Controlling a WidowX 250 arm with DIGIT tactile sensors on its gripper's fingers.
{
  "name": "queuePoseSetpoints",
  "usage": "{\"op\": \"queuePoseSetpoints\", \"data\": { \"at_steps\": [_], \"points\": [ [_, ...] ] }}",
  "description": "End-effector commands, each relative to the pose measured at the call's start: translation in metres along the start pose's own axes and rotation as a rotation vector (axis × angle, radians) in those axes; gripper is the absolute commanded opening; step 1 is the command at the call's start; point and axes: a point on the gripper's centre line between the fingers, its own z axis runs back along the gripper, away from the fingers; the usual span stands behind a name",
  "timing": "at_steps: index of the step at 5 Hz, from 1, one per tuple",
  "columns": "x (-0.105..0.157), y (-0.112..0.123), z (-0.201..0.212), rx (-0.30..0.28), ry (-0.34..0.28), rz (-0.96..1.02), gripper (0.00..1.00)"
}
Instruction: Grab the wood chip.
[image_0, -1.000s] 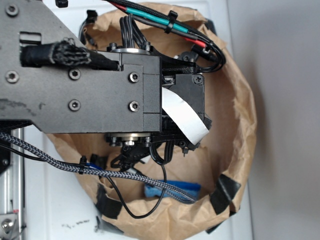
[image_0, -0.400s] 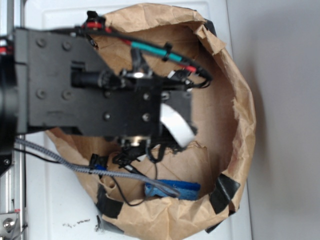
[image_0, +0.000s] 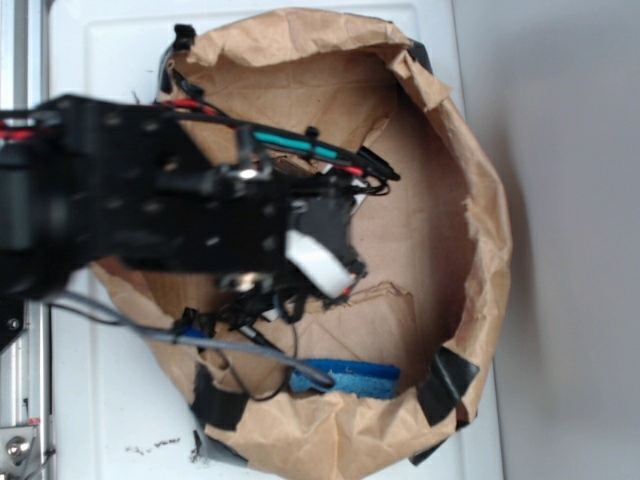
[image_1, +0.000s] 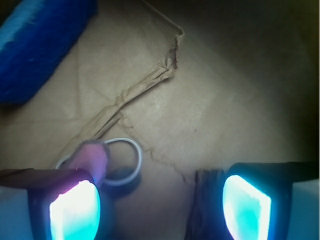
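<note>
In the wrist view my gripper (image_1: 160, 207) is open, low over the brown paper floor. The wood chip (image_1: 205, 207), a dark brown rough sliver, lies between the jaws, just inside the right finger (image_1: 247, 205); only its upper end shows. The left finger (image_1: 75, 210) is next to the toy mouse's pink ear (image_1: 91, 157) and a white loop (image_1: 134, 159). In the exterior view my arm (image_0: 200, 215) hangs over the bowl and hides the gripper, the chip and the mouse.
A brown paper bowl (image_0: 470, 230) with raised crumpled walls and black tape encloses everything. A blue sponge (image_0: 350, 380) lies by its near wall and shows at the top left of the wrist view (image_1: 40, 40). A paper crease (image_1: 145, 85) runs across the floor.
The arm has drawn back to the left and dropped lower into the bowl, uncovering more of the bowl's right side. The sponge has not moved.
</note>
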Motion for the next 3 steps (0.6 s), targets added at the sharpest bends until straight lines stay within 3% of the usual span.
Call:
{"op": "queuePoseSetpoints", "data": {
  "at_steps": [1,3],
  "points": [
    [0.007,0.050,0.009,-0.107,0.028,0.064,1.00],
    [-0.005,0.064,0.053,-0.270,-0.007,0.049,1.00]
  ]
}}
